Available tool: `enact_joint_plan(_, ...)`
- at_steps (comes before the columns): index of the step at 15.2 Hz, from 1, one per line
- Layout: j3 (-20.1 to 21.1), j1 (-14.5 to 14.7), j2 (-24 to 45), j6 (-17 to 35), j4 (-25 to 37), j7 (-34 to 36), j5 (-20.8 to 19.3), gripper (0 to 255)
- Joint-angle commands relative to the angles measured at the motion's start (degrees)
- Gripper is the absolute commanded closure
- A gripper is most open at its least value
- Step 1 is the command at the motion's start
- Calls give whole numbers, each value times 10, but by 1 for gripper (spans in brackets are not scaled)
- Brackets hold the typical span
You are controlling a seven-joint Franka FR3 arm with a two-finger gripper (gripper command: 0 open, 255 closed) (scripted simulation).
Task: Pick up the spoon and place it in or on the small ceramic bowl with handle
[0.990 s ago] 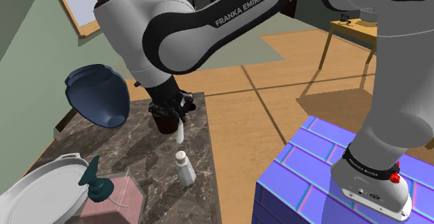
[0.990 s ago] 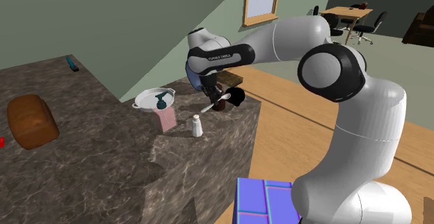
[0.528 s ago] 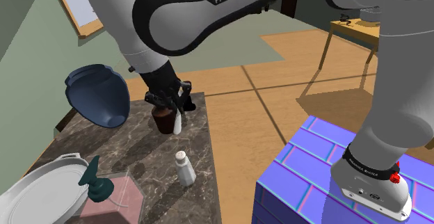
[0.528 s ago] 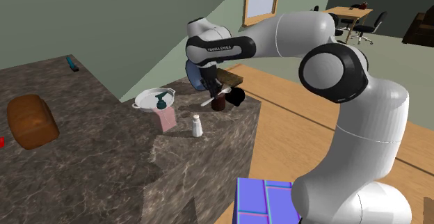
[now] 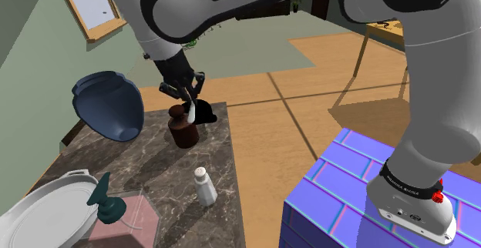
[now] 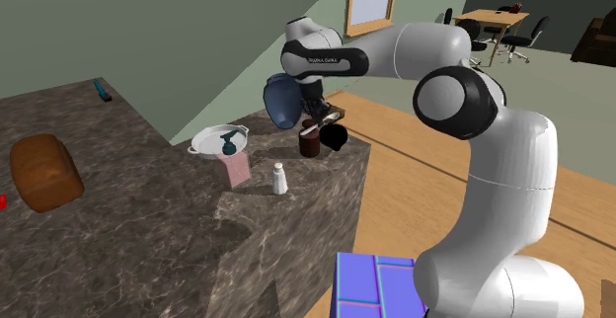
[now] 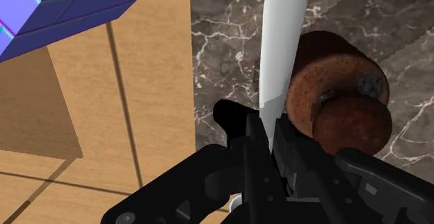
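Observation:
My gripper (image 5: 183, 98) is shut on the handle of a white spoon (image 5: 187, 114), which hangs just beside a small brown vessel (image 5: 183, 133) on the dark marble counter (image 5: 154, 169). A black rounded piece (image 5: 206, 113) sits against the vessel's far side. In the second exterior view the gripper (image 6: 314, 116) holds the spoon (image 6: 308, 125) slanted beside the brown vessel (image 6: 310, 144). The wrist view has the spoon (image 7: 282, 42) reaching out from the gripper (image 7: 268, 129), its bowl alongside the rust-brown vessel (image 7: 334, 76).
A large blue bowl (image 5: 109, 104) stands near the vessel, toward the shoulder view's left. A white shaker (image 5: 204, 186), a pink box (image 5: 127, 217) and a white dish (image 5: 42, 208) with a teal object lie nearer. The counter's edge drops to the wooden floor (image 5: 308, 108). A brown loaf (image 6: 43, 171) rests farther along the counter.
The gripper has risen with the spoon, uncovering the brown vessel. The spoon's tip now hangs beside the vessel's top instead of down in front of it.

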Motion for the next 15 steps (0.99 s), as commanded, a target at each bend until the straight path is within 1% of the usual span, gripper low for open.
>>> enact_joint_plan(1,-12,1,23,-12,37,-22,-14,255)
enact_joint_plan(5,-37,20,84,-46,139,-66,-46,255)
enact_joint_plan(8,-59,45,139,-79,240,-105,-70,255)
enact_joint_plan(15,-56,20,131,-22,167,-87,-67,255)
